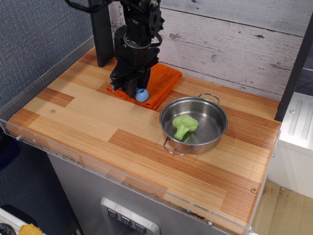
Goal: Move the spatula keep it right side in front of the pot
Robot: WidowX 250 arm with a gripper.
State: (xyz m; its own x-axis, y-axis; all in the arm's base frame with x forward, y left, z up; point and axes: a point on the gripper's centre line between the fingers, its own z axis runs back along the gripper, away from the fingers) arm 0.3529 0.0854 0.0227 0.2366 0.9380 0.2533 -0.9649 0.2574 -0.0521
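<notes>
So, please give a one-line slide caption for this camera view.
Gripper down over the spatula on an orange cloth; broccoli lies in the pot.

Most of the spatula (142, 94) is covered by the gripper (129, 87) — only the blue handle end is seen below it. The jaws have closed on the handle — the cloth (164, 81) behind is partly hidden.
</notes>
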